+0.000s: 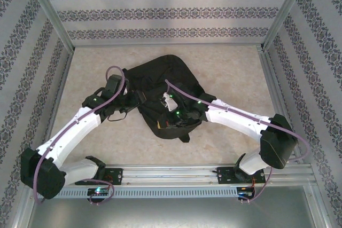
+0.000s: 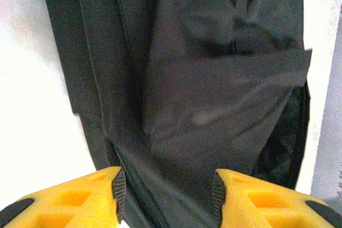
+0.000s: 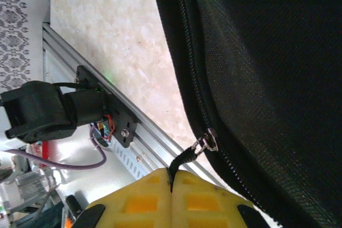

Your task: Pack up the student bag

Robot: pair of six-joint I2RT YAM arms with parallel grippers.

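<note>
The student bag (image 1: 160,81) is a soft black backpack lying flat in the middle of the table. My left gripper (image 1: 132,101) reaches onto the bag's left side. In the left wrist view the left gripper (image 2: 165,191) is open, and the bag's folded black fabric (image 2: 214,105) lies under and between its yellow fingers (image 2: 80,196). My right gripper (image 1: 175,111) is over the bag's near right part. In the right wrist view the right gripper (image 3: 172,177) is shut on the black zip pull (image 3: 183,159), which hangs from the metal slider (image 3: 211,139) on the bag's zip (image 3: 192,84).
The beige tabletop (image 1: 230,68) surrounds the bag. An aluminium rail (image 1: 176,173) with both arm bases runs along the near edge, and that rail (image 3: 91,62) lies in front of the right gripper, across some bare tabletop. Patterned walls (image 1: 171,12) and metal posts enclose the table.
</note>
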